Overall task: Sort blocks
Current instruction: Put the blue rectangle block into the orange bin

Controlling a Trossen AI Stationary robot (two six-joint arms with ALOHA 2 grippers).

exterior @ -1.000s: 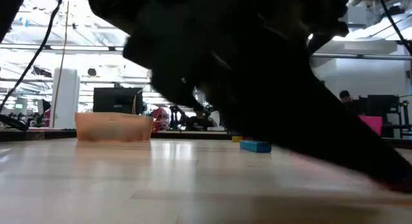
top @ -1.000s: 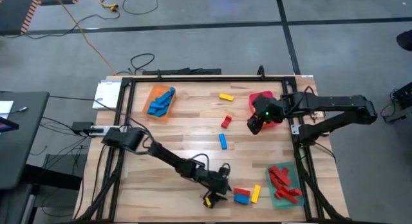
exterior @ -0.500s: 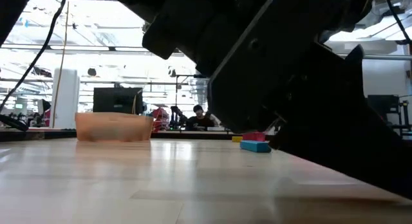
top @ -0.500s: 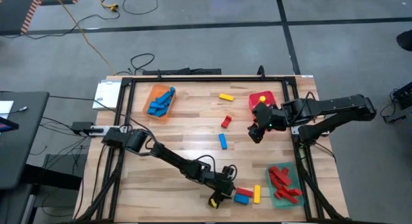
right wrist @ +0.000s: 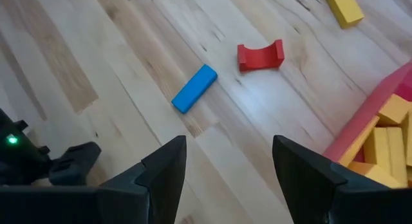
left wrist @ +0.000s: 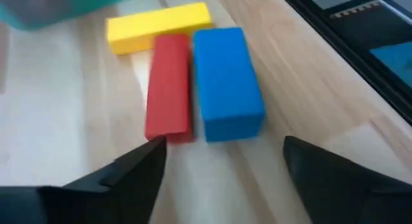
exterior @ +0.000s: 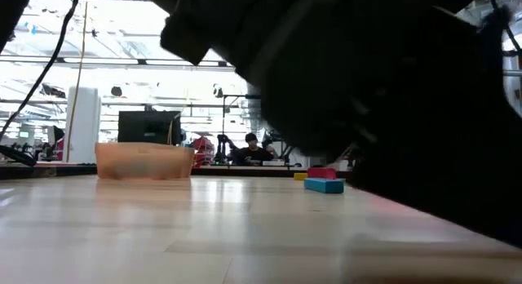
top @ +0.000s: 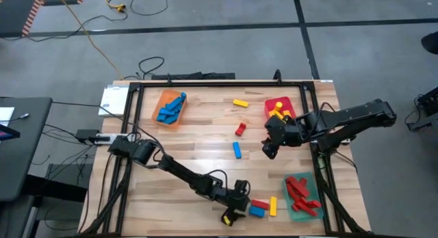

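My left gripper (left wrist: 222,153) stands open low over the table's near edge (top: 241,205). Its fingertips are just short of a red block (left wrist: 168,85) and a blue block (left wrist: 226,82) that lie side by side on the wood. A yellow block (left wrist: 159,26) lies across their far ends. My right gripper (top: 270,149) hangs open above the bare table with nothing between its fingers (right wrist: 228,172). Below it, toward the middle, lie a loose blue block (right wrist: 194,87), a red arch-shaped block (right wrist: 260,55) and a yellow block (right wrist: 342,6).
An orange tray (top: 170,108) with blue blocks stands at the far left. At the far right is a red tray (top: 279,107) with yellow blocks, and at the near right a green tray (top: 301,195) with red blocks. My left arm covers the upper middle and right of the low view.
My right gripper has left the red tray and come toward the table's near edge, still open; the yellow blocks in that tray now show. My left gripper has crept a little toward the right, closer to the red and blue blocks.
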